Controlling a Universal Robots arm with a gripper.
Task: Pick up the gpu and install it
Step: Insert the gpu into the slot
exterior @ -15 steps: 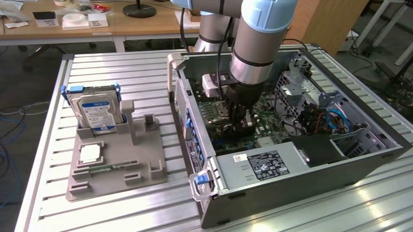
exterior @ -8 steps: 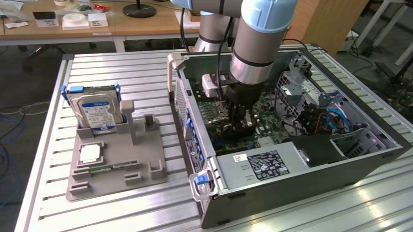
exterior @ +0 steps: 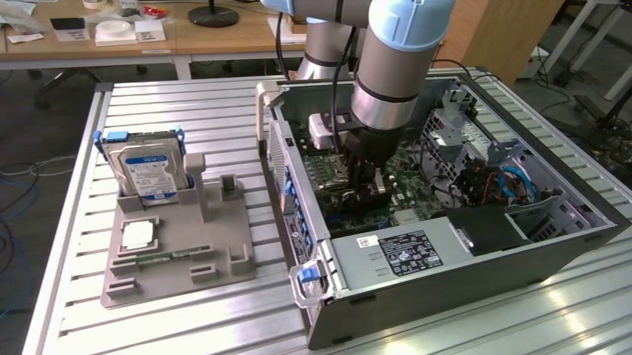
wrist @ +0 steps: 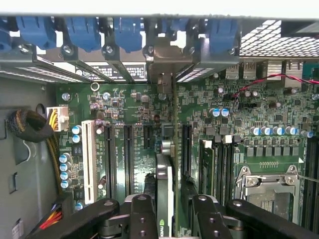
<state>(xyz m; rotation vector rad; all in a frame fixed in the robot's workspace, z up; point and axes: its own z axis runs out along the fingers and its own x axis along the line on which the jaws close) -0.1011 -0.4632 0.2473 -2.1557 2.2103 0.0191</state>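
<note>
The gpu stands on edge in a motherboard slot, seen along its top edge, and its metal bracket meets the rear wall of the case. My gripper straddles the card with a black finger on each side. The jaws stand a little apart, with a narrow gap between one finger and the card. In the exterior view my gripper reaches down into the open computer case, low over the green motherboard, and hides the card.
A grey holder on the slatted table at the exterior view's left carries an upright blue-labelled hard drive and a slim green memory stick. Inside the case are the power supply, cables, a CPU socket and blue slot clips.
</note>
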